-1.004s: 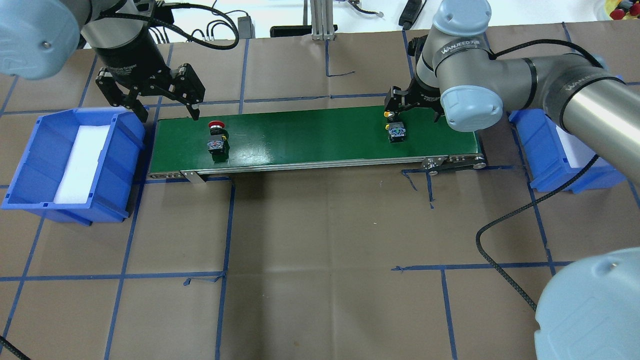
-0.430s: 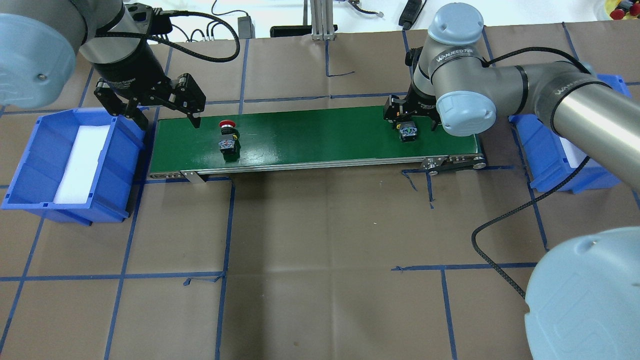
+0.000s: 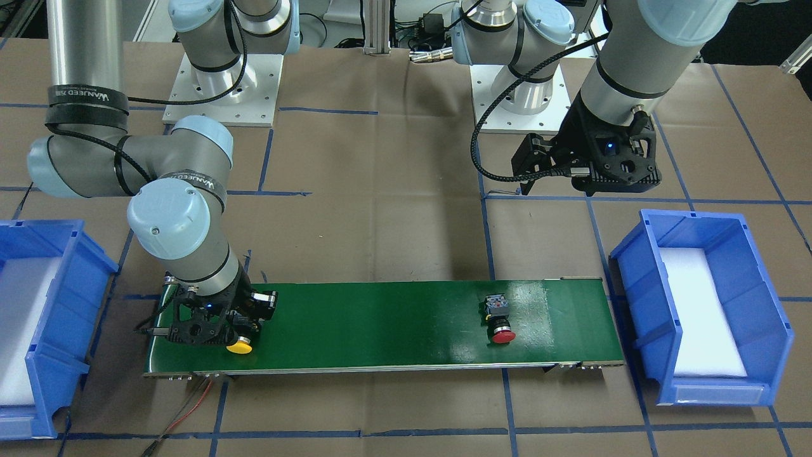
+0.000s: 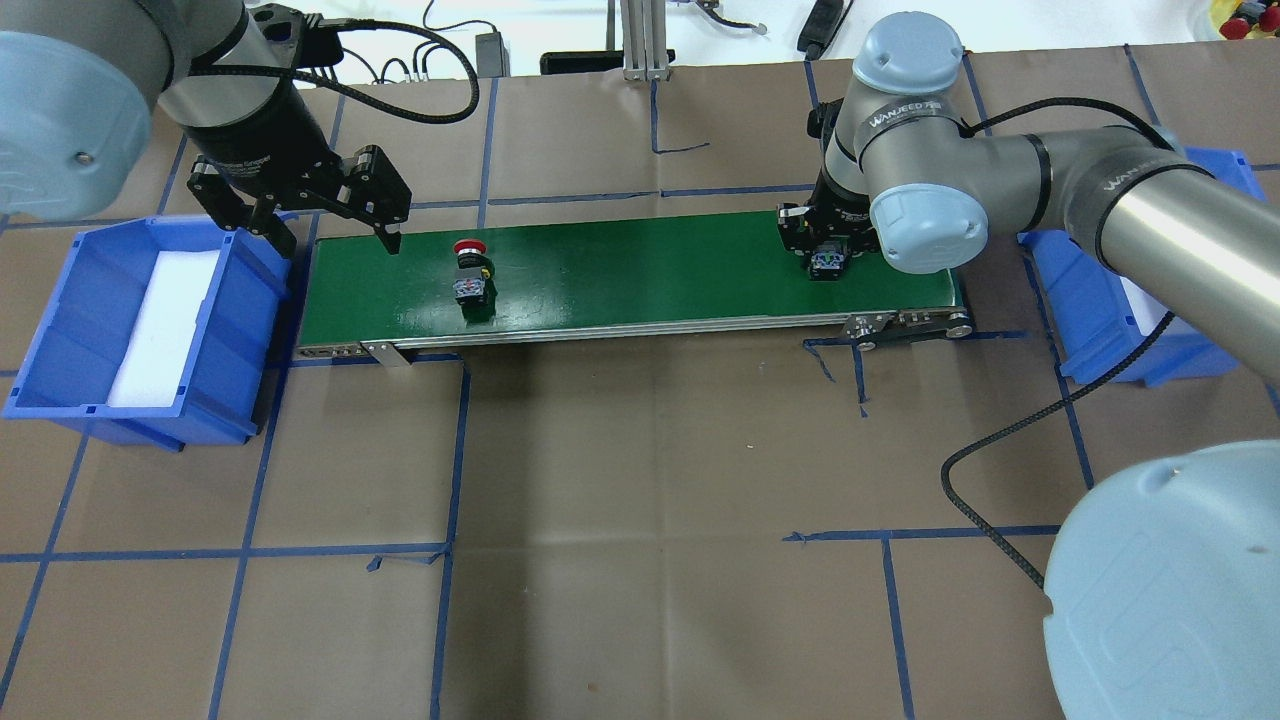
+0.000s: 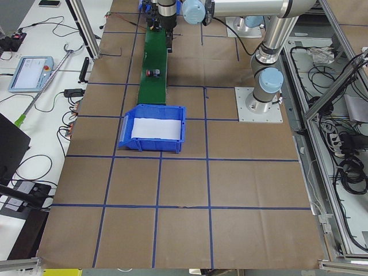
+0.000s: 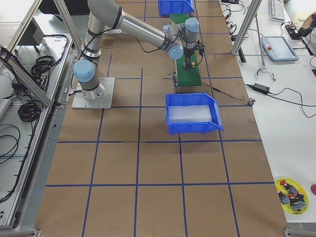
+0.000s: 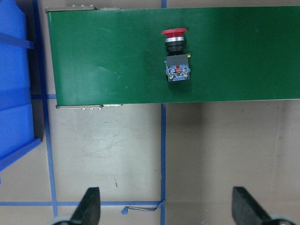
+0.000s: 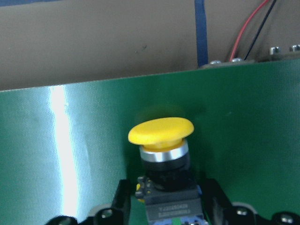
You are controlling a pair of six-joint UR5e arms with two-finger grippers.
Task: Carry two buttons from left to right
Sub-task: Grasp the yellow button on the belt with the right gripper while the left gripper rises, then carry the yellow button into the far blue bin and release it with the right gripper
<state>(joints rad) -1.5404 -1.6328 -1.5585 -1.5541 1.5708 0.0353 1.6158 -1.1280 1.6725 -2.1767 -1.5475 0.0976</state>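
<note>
Front-facing view: A green belt (image 3: 380, 317) lies on the bench (image 3: 380, 222) between the left bin (image 3: 691, 214) and the right bin (image 3: 38, 223). The red button (image 3: 500, 320) lies on its side on the belt, toward the left bin, cap pointing away from the robot. The yellow button (image 3: 240, 346) lies at the belt's right end, cap likewise outward, its block under the right tool (image 3: 244, 320).

Overhead view: The left tool (image 4: 337, 238) is held empty, jaws wide apart, above the belt's left end, just beside the left bin. The red button is near it but apart from it. The right tool is lowered over the yellow button's block.

Left wrist view: 2 fingertips (image 7: 89, 206) are seen well apart over the bench, with the red button on the belt beyond them.

Right wrist view: 2 fingers (image 8: 123, 197) stand close on either side of the yellow button's block. They are not yet clamped on it.
</note>
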